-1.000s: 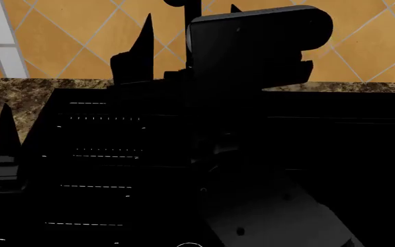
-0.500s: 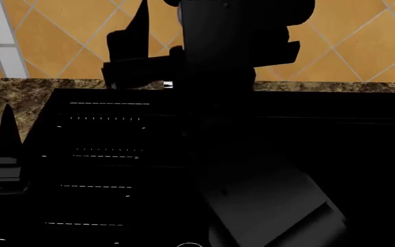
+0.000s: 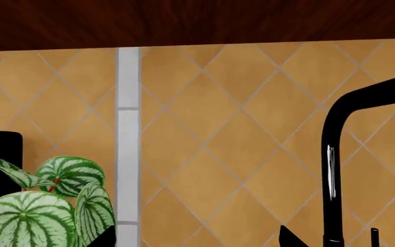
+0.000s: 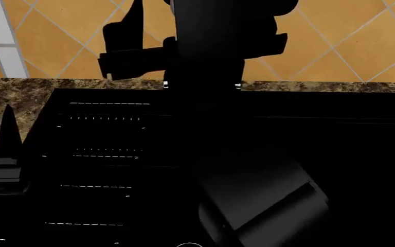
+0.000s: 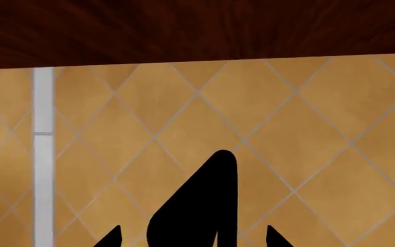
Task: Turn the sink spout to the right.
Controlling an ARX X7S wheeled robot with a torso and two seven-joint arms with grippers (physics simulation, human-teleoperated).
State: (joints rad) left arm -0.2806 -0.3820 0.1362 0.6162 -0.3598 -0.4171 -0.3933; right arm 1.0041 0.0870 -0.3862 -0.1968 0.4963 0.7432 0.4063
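- Nearest thing in the head view is the right arm, a big dark-grey block filling the lower middle of the frame and running up toward the top centre.
- Left gripper pokes in at the lower left edge of the head view, one black pointed finger sticking up over the speckled brown granite counter. Can't tell from any shot whether its jaws are apart or together.
- The sink takes up most of the head view, black, with faint white ribbed lines on the left part.
- Right gripper is up at the top centre-left of the head view, right at the back edge of the sink. It's all black on black there, so I can't tell from that view if it's open, closed or on anything. The right wrist view shows the black sink spout between the gripper's parted fingertips, against the tiles.
- The sink spout shows best in the left wrist view, right side of the frame: tall black tube bending over at the top.
- A striped green plant sits lower left there.
- Farthest back is the orange diamond tile wall, dark wood cabinet above.
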